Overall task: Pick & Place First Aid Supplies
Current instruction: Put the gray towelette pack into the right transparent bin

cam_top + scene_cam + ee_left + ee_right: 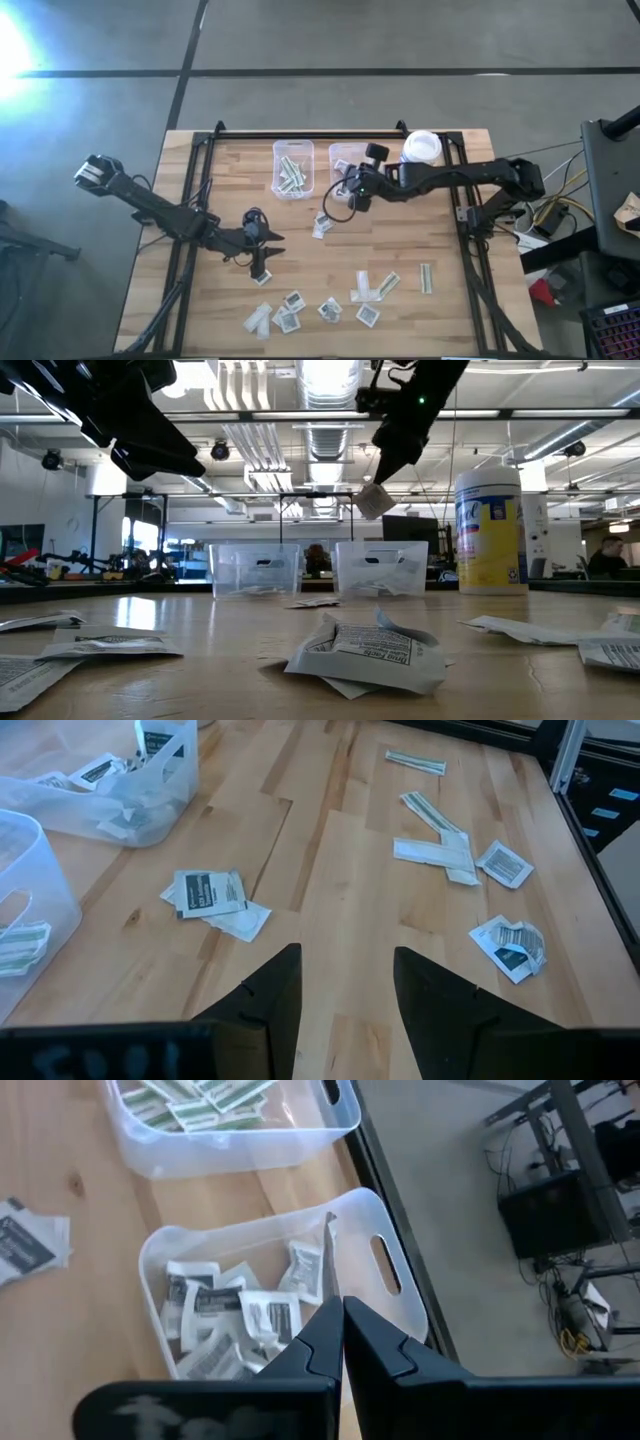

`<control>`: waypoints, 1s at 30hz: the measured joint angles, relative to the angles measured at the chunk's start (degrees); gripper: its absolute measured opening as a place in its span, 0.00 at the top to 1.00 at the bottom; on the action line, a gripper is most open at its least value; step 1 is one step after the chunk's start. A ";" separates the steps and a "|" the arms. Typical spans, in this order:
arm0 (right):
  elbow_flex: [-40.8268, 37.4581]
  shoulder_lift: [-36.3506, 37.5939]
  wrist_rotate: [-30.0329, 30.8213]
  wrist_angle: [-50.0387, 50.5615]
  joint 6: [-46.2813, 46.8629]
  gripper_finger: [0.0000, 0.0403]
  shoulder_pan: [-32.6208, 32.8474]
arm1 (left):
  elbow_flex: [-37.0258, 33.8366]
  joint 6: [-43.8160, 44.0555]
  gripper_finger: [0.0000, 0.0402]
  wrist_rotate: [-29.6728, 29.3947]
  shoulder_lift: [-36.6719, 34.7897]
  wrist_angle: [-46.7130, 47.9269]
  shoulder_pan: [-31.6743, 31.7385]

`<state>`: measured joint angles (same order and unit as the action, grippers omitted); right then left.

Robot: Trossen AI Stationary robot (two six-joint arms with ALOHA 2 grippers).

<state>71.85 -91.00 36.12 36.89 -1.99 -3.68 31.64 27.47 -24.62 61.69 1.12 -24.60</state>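
Right hand (340, 1325), clamped on a small square white paper packet (330, 1265), hangs directly above the clear plastic rectangular bin (385, 1215) holding square packets; I judge a straight drop lands it. Left hand (345, 985) waits with fingers apart, well above the wooden table (340, 870)

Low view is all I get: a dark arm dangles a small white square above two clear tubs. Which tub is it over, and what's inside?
Observer: The right gripper holds that packet over the right bin, which contains square white packets.
Visitor: And the other tub?
Observer: The left bin contains long pale strips.
Visitor: What is the other arm doing?
Observer: The left gripper is open over the wooden table and holds nothing.
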 joint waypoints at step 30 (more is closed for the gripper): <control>-13.93 -0.02 -0.47 -16.71 3.51 0.98 -1.38 | -0.07 0.02 0.62 -0.09 0.00 0.01 -0.11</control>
<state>57.92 -91.02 35.65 20.18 1.52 -5.06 31.57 27.48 -24.71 61.69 1.13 -24.71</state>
